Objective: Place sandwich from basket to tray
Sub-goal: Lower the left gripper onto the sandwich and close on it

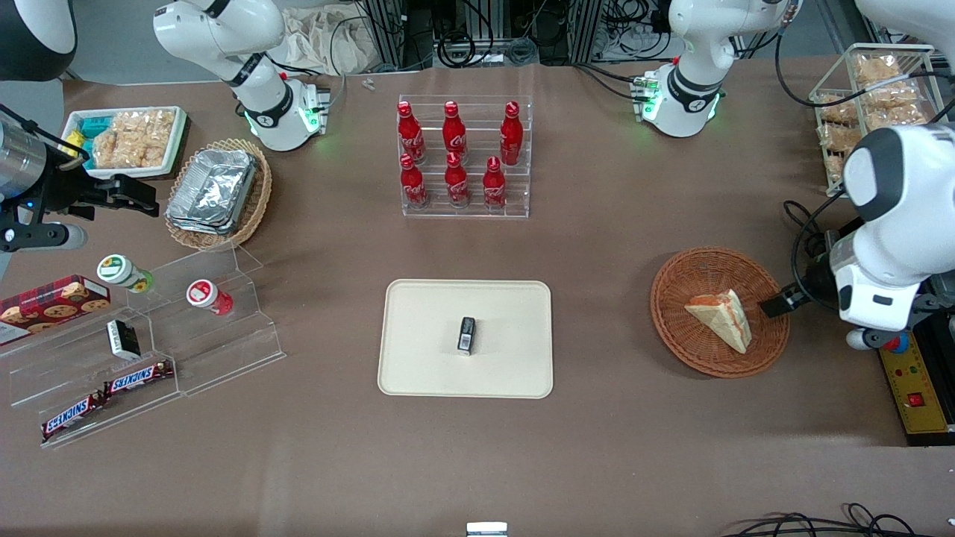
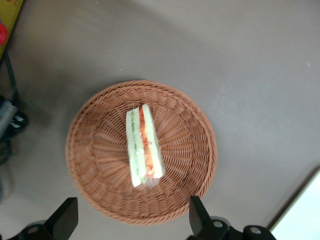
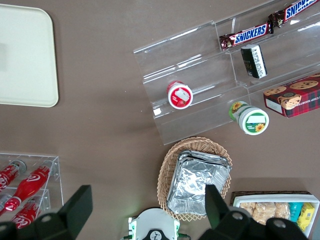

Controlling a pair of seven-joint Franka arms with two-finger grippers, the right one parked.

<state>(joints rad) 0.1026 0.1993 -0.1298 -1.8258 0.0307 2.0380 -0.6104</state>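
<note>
Nearest the front camera: two Snickers bars (image 1: 104, 395) are laid on the lowest step of a clear acrylic stepped stand (image 1: 216, 350), toward the parked arm's end of the table.
Tray: a flat cream-coloured rectangular tray with rounded corners (image 1: 425, 365) is set near the middle of the brown table (image 1: 597, 246); a small dark packet (image 1: 466, 335) lies on it. Only a pale corner of the tray (image 2: 305, 212) is caught by the left wrist view, and the packet is not shown there.
Basket: a round, shallow, reddish-brown woven wicker basket (image 1: 675, 332) is placed toward the working arm's end, well apart from the tray.
Sandwich: a triangular wedge of pale bread in clear wrap (image 1: 722, 318) lies inside the basket. In the front view a flat bread face and a red-orange edge are seen; in the left wrist view the sandwich (image 2: 144, 146) is seen edge-on, with green, white and red-orange layers exposed.
Gripper: the left arm's black two-finger gripper (image 2: 131, 220) is held above the basket rim, its fingers (image 2: 198, 215) spread wide and grasping nothing. In the front view only one dark fingertip is seen at the basket's edge.
Farther off: six red cola bottles (image 1: 456, 153) are ranged in a clear rack.
</note>
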